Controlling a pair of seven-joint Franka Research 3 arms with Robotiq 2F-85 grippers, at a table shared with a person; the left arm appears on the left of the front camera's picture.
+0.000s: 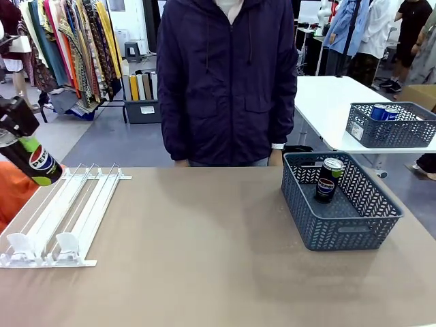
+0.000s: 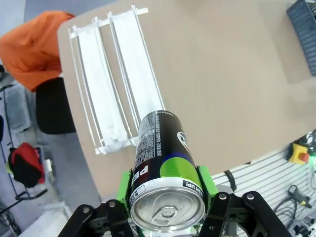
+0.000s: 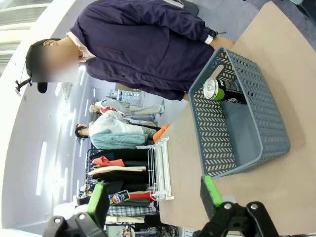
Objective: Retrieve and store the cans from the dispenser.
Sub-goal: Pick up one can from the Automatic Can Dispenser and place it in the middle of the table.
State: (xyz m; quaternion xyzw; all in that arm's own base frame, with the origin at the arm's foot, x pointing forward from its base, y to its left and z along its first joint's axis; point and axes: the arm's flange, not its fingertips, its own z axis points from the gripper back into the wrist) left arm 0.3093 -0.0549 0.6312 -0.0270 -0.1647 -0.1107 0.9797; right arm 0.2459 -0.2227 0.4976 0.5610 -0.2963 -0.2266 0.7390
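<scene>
While your left gripper (image 2: 165, 210) pinches the black Pepsi can (image 2: 165, 168), carry it level to the grey lattice basket (image 1: 381, 225) at the desk's right edge, right gripper (image 3: 155, 197) spread idle.

A grey lattice basket (image 1: 361, 235) sits on the brown table (image 1: 204, 272).

A clothing shop or showroom floor used as a robot test space. Behind the brown table (image 1: 204, 259), racks of colourful hanging garments (image 1: 68, 48) line the back left, white tables (image 1: 334, 102) stand farther off with people among them, and a white slatted surface with an emergency stop button (image 2: 298, 153) shows nearby
</scene>
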